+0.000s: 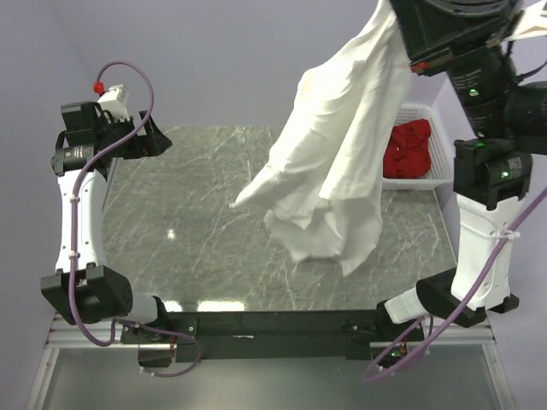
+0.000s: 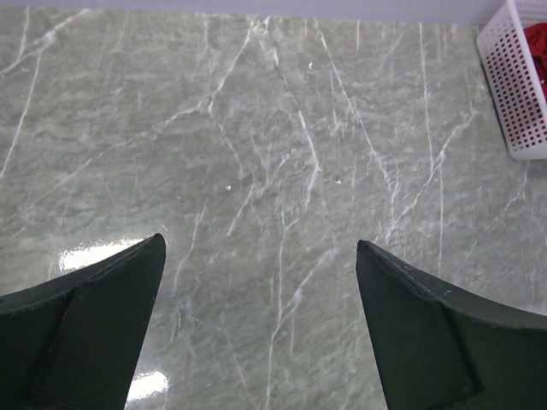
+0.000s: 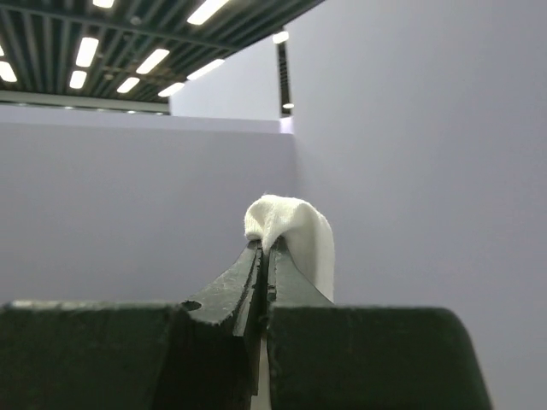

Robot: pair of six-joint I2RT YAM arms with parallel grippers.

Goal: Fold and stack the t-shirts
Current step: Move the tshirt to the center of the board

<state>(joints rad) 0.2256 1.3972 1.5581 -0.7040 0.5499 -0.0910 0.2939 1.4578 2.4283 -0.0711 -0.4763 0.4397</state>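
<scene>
Limp, light white t-shirt (image 1: pixel 342 154) dangles from pinching right pincer (image 3: pixel 263 249); spread left pincer (image 2: pixel 261 252) could catch a hanging corner.

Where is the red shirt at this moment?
In the top view, the red shirt lies bunched inside the white basket at the table's far right edge, just right of the white shirt that hangs from the right gripper.

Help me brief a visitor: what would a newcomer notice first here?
The soft white cloth t-shirt hangs high over the grey marble table, pinched in the shut right gripper. Behind it, a crumpled deep red t-shirt lies in the white slotted plastic basket at the far right edge.
</scene>
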